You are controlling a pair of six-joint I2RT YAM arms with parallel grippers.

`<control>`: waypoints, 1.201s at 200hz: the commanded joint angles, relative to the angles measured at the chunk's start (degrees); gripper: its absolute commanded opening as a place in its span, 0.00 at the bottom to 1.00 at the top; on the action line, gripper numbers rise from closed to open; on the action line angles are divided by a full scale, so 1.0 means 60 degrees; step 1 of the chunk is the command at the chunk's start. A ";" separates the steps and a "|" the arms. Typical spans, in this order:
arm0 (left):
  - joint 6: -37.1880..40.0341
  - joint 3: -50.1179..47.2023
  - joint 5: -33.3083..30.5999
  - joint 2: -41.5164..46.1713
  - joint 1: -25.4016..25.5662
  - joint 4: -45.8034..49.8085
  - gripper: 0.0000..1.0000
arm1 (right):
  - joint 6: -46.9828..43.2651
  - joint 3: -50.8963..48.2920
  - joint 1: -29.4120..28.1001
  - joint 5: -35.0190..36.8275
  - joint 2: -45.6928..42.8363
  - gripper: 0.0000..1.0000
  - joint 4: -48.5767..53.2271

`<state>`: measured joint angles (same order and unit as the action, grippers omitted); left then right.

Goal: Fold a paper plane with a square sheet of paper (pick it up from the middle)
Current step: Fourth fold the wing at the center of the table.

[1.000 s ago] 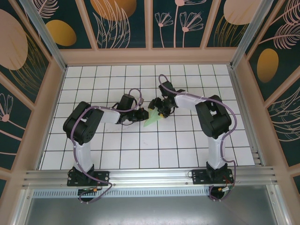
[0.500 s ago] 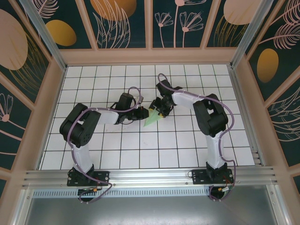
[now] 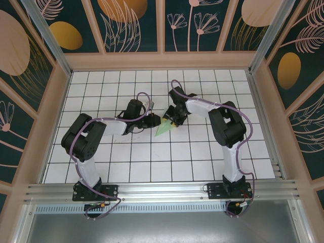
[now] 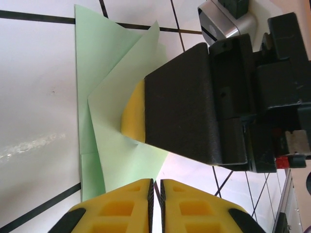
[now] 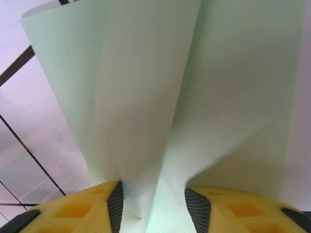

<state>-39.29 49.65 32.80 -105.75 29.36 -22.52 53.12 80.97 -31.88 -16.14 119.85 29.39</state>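
The square sheet of paper (image 3: pixel 164 127) is pale mint green and folded into a pointed, layered shape on the white grid table (image 3: pixel 152 162). My left gripper (image 3: pixel 155 121) sits at its left edge. In the left wrist view that gripper (image 4: pixel 156 181) is shut, and only bare table shows through the thin gap between the yellow pads. My right gripper (image 3: pixel 172 118) is over the sheet's upper end. Its jaws (image 5: pixel 153 196) stand apart, straddling a raised fold of the sheet (image 5: pixel 146 97). One right fingertip (image 4: pixel 133 114) presses on the paper.
Wooden walls with dark floral panels (image 3: pixel 162 55) fence the table on three sides. An aluminium rail (image 3: pixel 162 190) runs along the near edge by the arm bases. Both arms meet in the middle of the table, grippers almost touching.
The right gripper's jaws have narrowed around the paper fold. The left gripper has risen a little. The paper has barely moved.
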 commanded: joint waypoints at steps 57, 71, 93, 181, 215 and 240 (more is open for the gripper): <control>-0.0045 0.0434 0.0569 -0.0749 0.0181 0.0034 0.14 | -0.0028 -0.0985 0.0142 0.1607 0.1633 0.47 0.1273; -0.0081 0.0514 0.0584 -0.0818 0.0185 0.0025 0.15 | -0.0095 -0.0974 -0.0028 0.1577 0.1633 0.48 0.1249; -0.0111 0.0646 0.0496 -0.0973 0.0194 0.0099 0.14 | -0.0131 -0.0999 -0.0052 0.1563 0.1631 0.49 0.1203; 0.0094 0.0865 -0.0099 -0.1282 0.0188 0.0715 0.10 | -0.0120 -0.1213 -0.0018 0.1488 0.1574 0.48 0.1028; 0.0101 0.0873 -0.0231 -0.1315 0.0194 0.0797 0.09 | -0.0124 -0.1231 -0.0005 0.1460 0.1602 0.48 0.1008; 0.0113 0.0881 -0.0240 -0.1321 0.0200 0.0839 0.10 | -0.0123 -0.1266 -0.0004 0.1445 0.1588 0.46 0.0976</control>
<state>-39.27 53.69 32.27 -112.55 30.35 -19.16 52.88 80.47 -32.14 -16.03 119.74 28.67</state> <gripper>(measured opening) 0.098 0.463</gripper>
